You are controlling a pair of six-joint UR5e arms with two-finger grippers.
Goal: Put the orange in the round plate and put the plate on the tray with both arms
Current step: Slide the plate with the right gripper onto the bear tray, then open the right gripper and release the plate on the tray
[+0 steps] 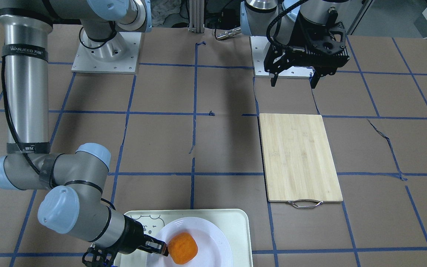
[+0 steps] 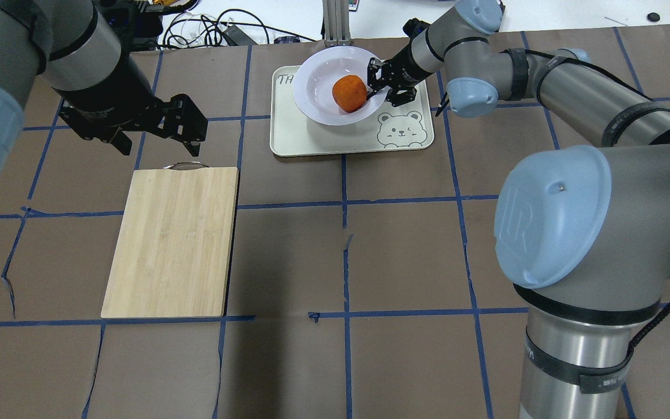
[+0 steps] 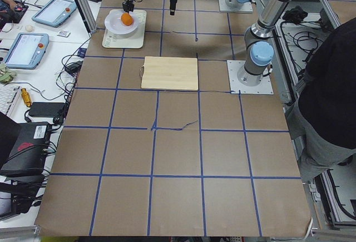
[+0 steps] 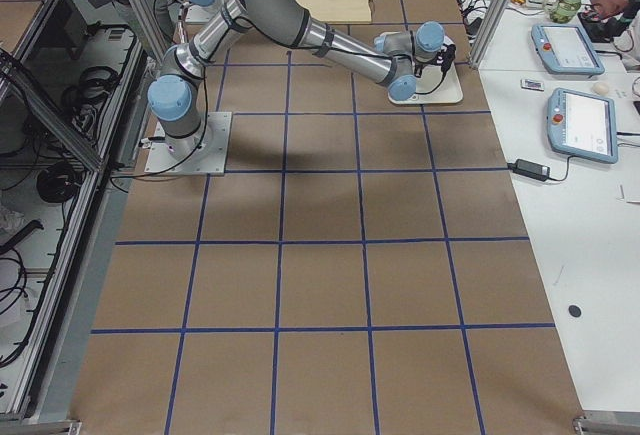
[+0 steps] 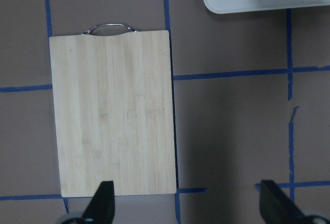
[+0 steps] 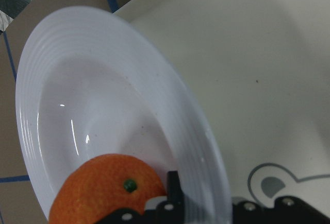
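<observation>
Bright orange [image 2: 349, 93] in the sunken centre of the round plate [image 2: 317, 87], touching the inner finger of the right claw [image 2: 377, 81]. Plate on the tray [image 2: 312, 142], overlapping its far rim, at the middle of the desk's edge opposite the robot. Right claw narrow, pinched on the plate's rim beside the fruit, 1 finger above the rim and the other below.

Left claw [image 2: 159, 142] spread wide and holding nothing, hovering above the desk by the bamboo board [image 2: 172, 241], well apart from the tray.

Judged step: setting the plate down on the tray, with both of the 2 placements seemingly all but done. Hard to tell whether resting flat or tipped.

Next, probably: lower gently, open the right claw without nudging the fruit or dragging the rim, then draw back clear.
</observation>
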